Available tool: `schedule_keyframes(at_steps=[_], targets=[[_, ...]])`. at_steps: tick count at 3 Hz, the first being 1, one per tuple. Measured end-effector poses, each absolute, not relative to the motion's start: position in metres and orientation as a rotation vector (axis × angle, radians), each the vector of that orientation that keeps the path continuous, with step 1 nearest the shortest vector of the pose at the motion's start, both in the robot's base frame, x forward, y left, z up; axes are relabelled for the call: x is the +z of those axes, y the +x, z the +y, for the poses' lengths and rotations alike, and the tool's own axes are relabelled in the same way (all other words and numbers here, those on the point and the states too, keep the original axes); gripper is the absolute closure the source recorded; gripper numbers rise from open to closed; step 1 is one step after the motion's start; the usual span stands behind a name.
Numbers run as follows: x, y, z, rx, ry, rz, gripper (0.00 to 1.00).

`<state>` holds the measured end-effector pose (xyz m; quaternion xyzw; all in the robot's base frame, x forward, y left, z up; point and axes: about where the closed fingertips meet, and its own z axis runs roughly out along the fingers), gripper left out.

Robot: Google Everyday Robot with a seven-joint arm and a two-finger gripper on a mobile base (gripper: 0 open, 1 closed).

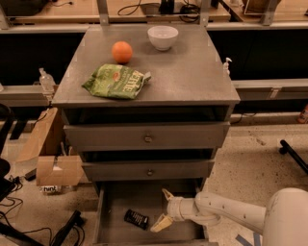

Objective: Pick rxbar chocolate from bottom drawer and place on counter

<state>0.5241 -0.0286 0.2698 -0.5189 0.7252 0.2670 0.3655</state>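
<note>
The end effector (163, 210) hangs low, close to the ground. Right of it lies pale speckled floor (250, 158). Well to its left stands an open cardboard box (57, 170). Far beyond and above it runs a dim wooden bench (62, 9).

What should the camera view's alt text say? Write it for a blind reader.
The robot's gripper, fingers open, reaches into the pulled-out bottom drawer, close beside the rxbar chocolate lying on its floor. On the counter above sit a green chip bag, an orange and a white bowl.
</note>
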Motion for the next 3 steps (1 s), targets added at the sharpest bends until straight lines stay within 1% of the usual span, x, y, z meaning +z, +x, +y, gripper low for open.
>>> schedule_keyframes(at_steps=[2,3], targets=[[0.258,0.524,-0.013,0.702,-1.358,1.855,0.00],[0.238,0.531,0.013,0.718,-1.394,1.828,0.00]])
